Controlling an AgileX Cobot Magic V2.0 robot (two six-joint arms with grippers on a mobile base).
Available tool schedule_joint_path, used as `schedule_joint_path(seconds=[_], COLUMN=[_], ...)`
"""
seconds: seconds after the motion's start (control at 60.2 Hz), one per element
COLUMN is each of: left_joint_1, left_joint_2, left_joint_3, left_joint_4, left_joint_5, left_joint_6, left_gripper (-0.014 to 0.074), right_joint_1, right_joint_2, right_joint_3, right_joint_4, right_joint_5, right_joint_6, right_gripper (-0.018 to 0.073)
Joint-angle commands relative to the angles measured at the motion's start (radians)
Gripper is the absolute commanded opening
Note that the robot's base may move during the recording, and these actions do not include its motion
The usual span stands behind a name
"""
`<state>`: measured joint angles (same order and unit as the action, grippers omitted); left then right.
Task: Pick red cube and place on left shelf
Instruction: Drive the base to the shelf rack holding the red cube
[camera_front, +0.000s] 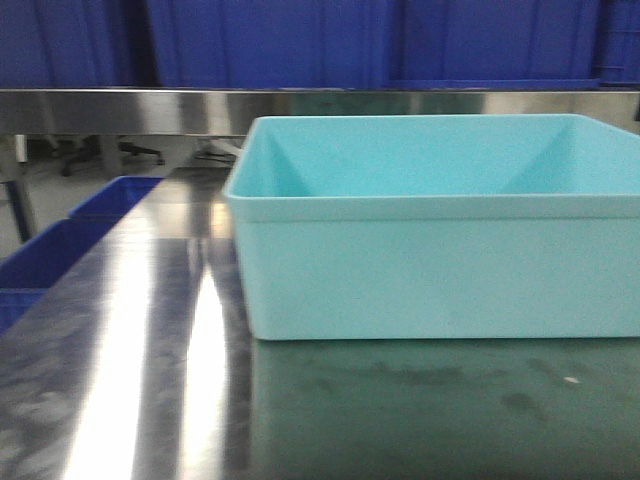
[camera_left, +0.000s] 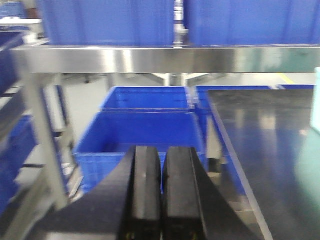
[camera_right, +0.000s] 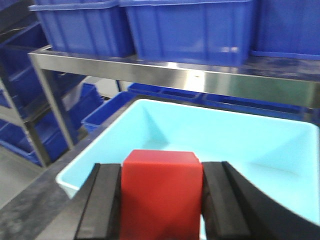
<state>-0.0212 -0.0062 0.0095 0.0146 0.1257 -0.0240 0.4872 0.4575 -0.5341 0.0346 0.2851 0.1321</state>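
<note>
**A:** Steel first. The left shelf (camera_right: 200, 80) is off to the left of the right claw (camera_right: 161, 172), and blue crates (camera_right: 185, 30) stand on it almost side by side.

**B:** So where is there room for the cube?

**A:** Hard to tell. I'd guess only the strip in front of the crates, and that's my worry. Come in too low and the cube knocks the shelf's front edge. Set it down too shallow and it could tip back off.

**B:** And under the claw?

**A:** The surface (camera_front: 150, 350), with the pale turquoise tub (camera_right: 225, 135) on it, below and ahead of the claw. If the grip slips here, the cube probably lands in the tub.

**B:** Where's the red cube (camera_right: 161, 200) itself?

**A:** Clamped between the right claw's two fingers, held up over the tub's near side. Only the right wrist view shows that. The front view has the tub, the surface and another shelf, but no cube and no claw.

**B:** And the left claw (camera_left: 162, 195)?

**A:** Its fingers are pressed together with nothing between them. It appears only in its own view, which also shows the lower crates (camera_left: 145, 135) ahead of it, beside the surface.
</note>
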Motion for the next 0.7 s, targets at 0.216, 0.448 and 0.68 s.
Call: schedule_joint_path(seconds=[0.216, 0.448, 0.68], left_joint_1=[-0.001, -0.001, -0.001], left_joint_2=[-0.017, -0.017, -0.017], left_joint_3=[0.023, 0.023, 0.023], left_joint_4=[-0.007, -0.007, -0.007], left_joint_5=[-0.087, -0.087, -0.087], left_joint_6=[-0.001, -0.001, -0.001], left_gripper=[0.0102, 0.0102, 0.0102], right_joint_1=[-0.003, -0.003, -0.003], right_joint_2=[0.005, 0.005, 0.005], right_joint_3=[-0.026, -0.026, -0.026], right_joint_4=[-0.007, -0.007, -0.007], right_joint_5=[-0.095, -0.095, -0.095], right_joint_6=[-0.001, -0.001, -0.001], right_gripper=[0.0234, 0.0234, 0.0234])
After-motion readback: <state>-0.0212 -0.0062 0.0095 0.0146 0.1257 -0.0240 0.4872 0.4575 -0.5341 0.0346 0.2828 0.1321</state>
